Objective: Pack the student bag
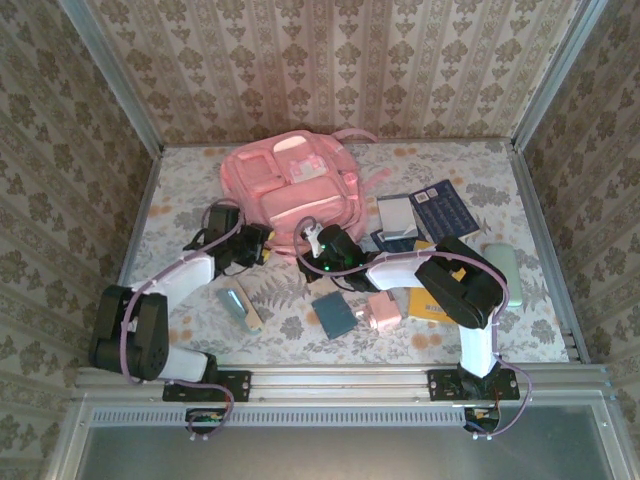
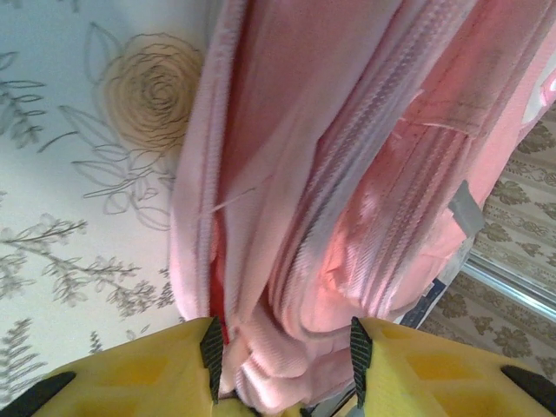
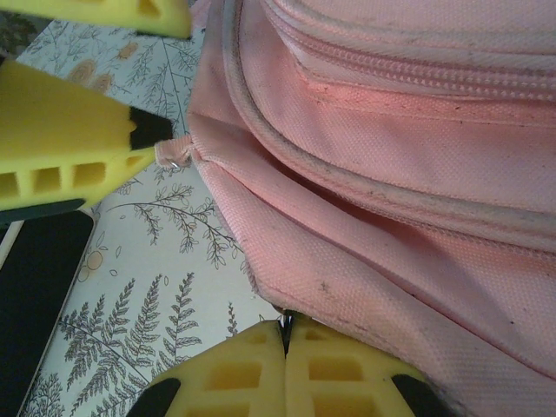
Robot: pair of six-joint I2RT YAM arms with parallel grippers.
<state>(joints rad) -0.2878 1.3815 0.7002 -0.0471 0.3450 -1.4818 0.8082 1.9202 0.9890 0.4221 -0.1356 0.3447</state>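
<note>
Student bag [image 1: 290,185]: upper centre of the bench [image 1: 180,180], long axis running up-frame, both arms at its lower edge.
Left end effector [image 2: 287,347]: jaws half-open astride a fabric fold at the bag's lower-left edge; I cannot tell if it grips.
Right end effector [image 3: 285,334]: fully closed, tips against the bag's lower seam.
Nearer arm: neither; both touch.

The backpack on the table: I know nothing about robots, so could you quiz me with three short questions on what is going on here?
1. True or false: the right gripper has its jaws wide open.
2. What sits between the jaws of the left gripper? A) a fold of the student bag B) a book C) nothing
3. Fill in: the bag's fabric is ___.

Key: 1 false, they are pressed together at the bag's edge; 2 A; 3 pink.
</note>
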